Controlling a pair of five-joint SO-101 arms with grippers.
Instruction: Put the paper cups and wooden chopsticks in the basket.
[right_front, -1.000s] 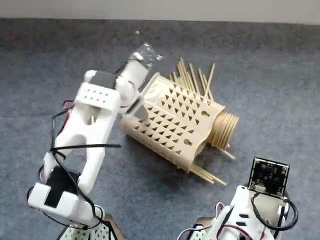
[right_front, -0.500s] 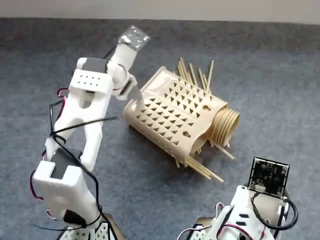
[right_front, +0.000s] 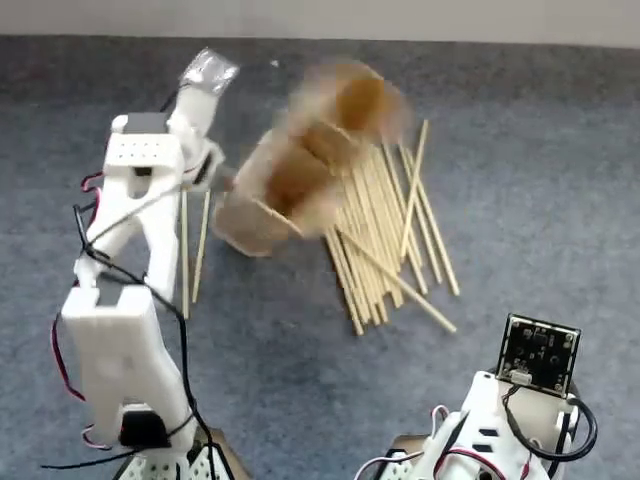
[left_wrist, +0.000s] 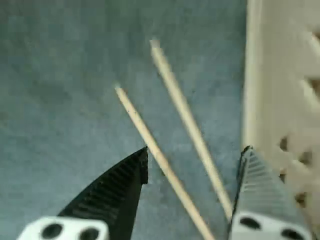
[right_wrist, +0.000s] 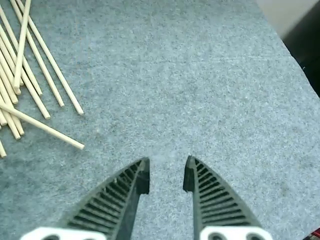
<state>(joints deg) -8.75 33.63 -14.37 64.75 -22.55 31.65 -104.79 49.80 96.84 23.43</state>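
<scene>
The cream lattice basket (right_front: 270, 195) is a blurred shape tipped up on the grey carpet, with blurred brown forms, possibly the paper cups (right_front: 355, 100), at its far end. Several wooden chopsticks (right_front: 385, 235) lie fanned out beside it. Two more chopsticks (right_front: 192, 250) lie by the left arm. My left gripper (right_front: 212, 178) is at the basket's left side. In the left wrist view it (left_wrist: 195, 150) stands open over those two chopsticks (left_wrist: 150, 135), touching neither, with the basket wall (left_wrist: 285, 75) beside one finger. My right gripper (right_wrist: 167, 160) is open over bare carpet, empty, near some chopstick ends (right_wrist: 30, 65).
Grey carpet covers the table. The right arm (right_front: 510, 430) stays at the near right edge, and the left arm's body (right_front: 120, 340) runs along the left side. A pale wall strip (right_front: 320, 18) borders the far edge.
The left arm swung to the left. The basket, which lay on its side over the chopsticks, has tumbled up and away, uncovering the chopstick pile. The right arm has not moved.
</scene>
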